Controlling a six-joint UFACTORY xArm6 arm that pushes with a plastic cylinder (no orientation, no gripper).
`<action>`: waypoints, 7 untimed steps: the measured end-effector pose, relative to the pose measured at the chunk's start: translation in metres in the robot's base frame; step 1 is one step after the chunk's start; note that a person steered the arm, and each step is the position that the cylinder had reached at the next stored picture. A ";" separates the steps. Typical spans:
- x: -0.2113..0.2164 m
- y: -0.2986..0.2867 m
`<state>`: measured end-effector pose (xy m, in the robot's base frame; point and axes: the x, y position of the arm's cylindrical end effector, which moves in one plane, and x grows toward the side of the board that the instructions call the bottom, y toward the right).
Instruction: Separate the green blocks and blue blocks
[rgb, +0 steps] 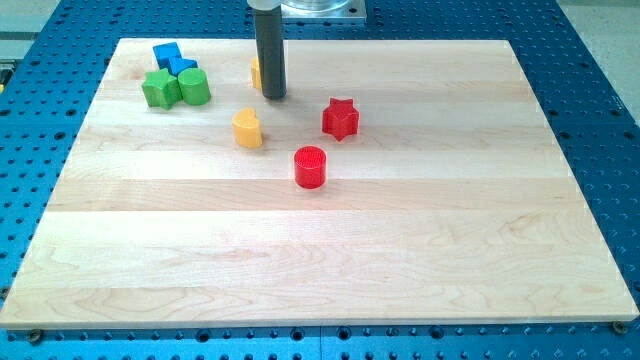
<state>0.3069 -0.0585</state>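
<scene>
Board: pale wooden table top (330, 250) on a blue perforated bench (600, 120); most of its surface is bare.

My tip: the end of my dark rod (273, 97), set down in the upper middle of the frame. I carry no pincer, only this rod, so there is nothing to open, close or hold.

Blue blocks: two, a blue cube (166, 54) and a second blue block (183, 67) just beside it, whose shape I cannot make out; both in the upper left of the frame.

Green blocks: a green star-like block (159, 89) and a green cylinder (194, 87), side by side directly below the blue pair.

Cluster state: all four sit in one tight group, greens touching or nearly touching blues.

Tip relative to cluster: to the view's right of it, apart, no contact with any green or blue block.

Yellow blocks: a yellow heart-shaped block (247, 128) below and left of my tip; another yellow block (256, 72) mostly hidden behind my rod, shape not readable.

Red blocks: a red star (340, 118) to the right of my tip, a red cylinder (310, 167) lower, near the frame's centre.

Progress: by my judgement nothing is separated yet.

Remaining: I must reach the cluster, get between the two colours and push one pair well clear of the other.
</scene>
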 end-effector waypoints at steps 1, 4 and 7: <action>-0.002 0.000; 0.022 -0.018; 0.033 -0.209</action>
<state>0.3395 -0.2671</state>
